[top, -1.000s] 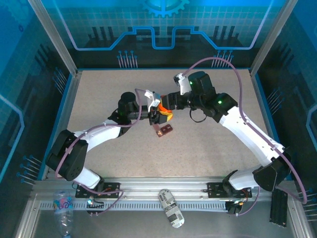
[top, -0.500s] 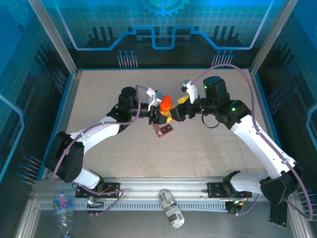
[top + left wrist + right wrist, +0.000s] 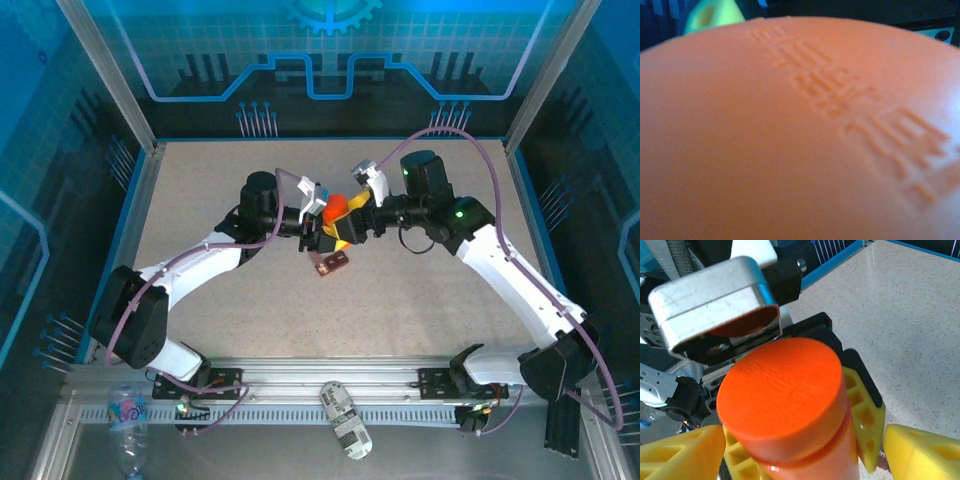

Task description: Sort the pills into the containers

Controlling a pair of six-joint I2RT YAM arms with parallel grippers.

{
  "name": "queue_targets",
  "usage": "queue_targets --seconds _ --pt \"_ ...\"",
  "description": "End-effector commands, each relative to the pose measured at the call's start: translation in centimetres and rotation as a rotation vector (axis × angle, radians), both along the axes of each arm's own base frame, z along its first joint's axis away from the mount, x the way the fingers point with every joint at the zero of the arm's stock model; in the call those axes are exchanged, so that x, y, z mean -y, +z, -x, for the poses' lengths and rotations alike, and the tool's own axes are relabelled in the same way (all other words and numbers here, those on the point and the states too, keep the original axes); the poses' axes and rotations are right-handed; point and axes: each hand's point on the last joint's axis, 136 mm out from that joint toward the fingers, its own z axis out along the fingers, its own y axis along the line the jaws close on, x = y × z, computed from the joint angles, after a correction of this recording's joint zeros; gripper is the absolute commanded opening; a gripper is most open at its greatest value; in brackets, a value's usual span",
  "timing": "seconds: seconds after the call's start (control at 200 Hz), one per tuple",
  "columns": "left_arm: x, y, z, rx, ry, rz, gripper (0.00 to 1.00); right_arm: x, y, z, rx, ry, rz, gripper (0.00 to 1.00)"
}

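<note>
An orange pill bottle [image 3: 336, 209] with an orange cap [image 3: 782, 390] is held above the table's middle. My left gripper [image 3: 325, 226] is shut on its body; its yellow fingers [image 3: 866, 415] clasp the bottle below the cap. The cap's embossed top [image 3: 800, 130] sits right against the left wrist camera. My right gripper [image 3: 353, 227] [image 3: 802, 455] is open, its yellow fingertips [image 3: 925, 450] standing either side of the bottle without pressing it. The dark red-brown compartment tray [image 3: 331, 264] lies on the table just below the bottle. No pills are visible.
The speckled table [image 3: 420, 300] has open room on both sides and in front of the tray. Blue-edged walls [image 3: 140, 190] bound it. A clear plastic bottle [image 3: 128, 440] and a grey cylinder [image 3: 346, 433] lie beyond the front rail.
The right gripper drew back to the right from the bottle, then came in again. The bottle now stands with its cap showing upward in the left gripper.
</note>
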Motion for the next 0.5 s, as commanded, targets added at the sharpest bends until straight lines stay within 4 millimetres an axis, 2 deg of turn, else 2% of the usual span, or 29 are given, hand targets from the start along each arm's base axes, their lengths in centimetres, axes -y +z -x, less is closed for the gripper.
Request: queue_targets --seconds 0.0,0.19,0.285,0.365,0.495 --pt "0.4 1.6 0.8 0.029 -0.054 0.025 0.00 -1.1 1.9 0.1 0.044 0.037 -0.032 0.82" --pt "0.5 1.6 0.9 0.028 -0.063 0.026 0.00 -1.8 1.6 -0.3 0.033 0.044 -0.027 0.80" --pt "0.5 1.6 0.9 0.025 -0.068 0.025 0.00 -2.1 1.5 -0.5 0.029 0.042 -0.037 0.75" --pt "0.5 1.5 0.9 0.023 -0.070 0.025 0.00 -2.3 1.5 -0.7 0.023 0.037 -0.051 0.67" --pt "0.5 1.2 0.9 0.015 -0.067 0.021 0.00 -2.7 1.5 -1.1 0.022 0.026 -0.077 0.46"
